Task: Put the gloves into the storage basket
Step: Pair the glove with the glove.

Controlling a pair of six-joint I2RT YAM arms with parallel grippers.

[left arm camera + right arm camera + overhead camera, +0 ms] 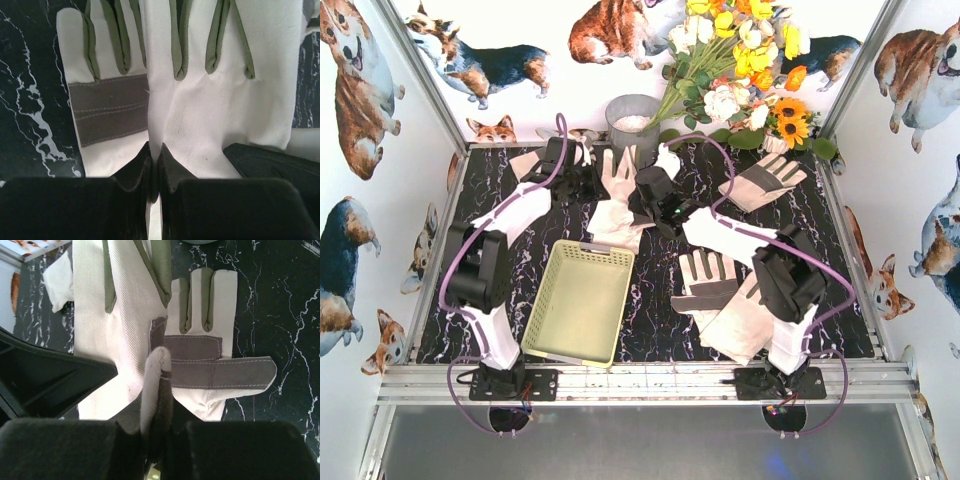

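Left claw [155, 162] is recorded as pinched shut on the cuff edge of a white glove [215, 110]. The right claw [156, 407] is clamped on a raised fold of what is judged to be the same glove. This glove is held up at about 12 o'clock above the table [650, 300]. The storage basket [578, 300] sits at 7 o'clock, close to the held glove, and no glove is seen in it.

Risks:
- With two grips on one limp glove, a pull in opposite directions could drag the cloth out of one claw.
- A second glove [200, 360] lies directly beneath and could be dragged along by friction.
- A hanging glove could catch on the basket rim and drape over it.

Materials:
- The gloves are flat and floppy, in cream woven cloth.
- Olive-grey strips run between the fingers, and a stitched grey band crosses the lower glove.
- The basket is rigid, pale yellow-green perforated plastic.
- The table surface is dark with white veining.
- More gloves are noted at 2 o'clock [765, 180] and 4 o'clock [715, 285].
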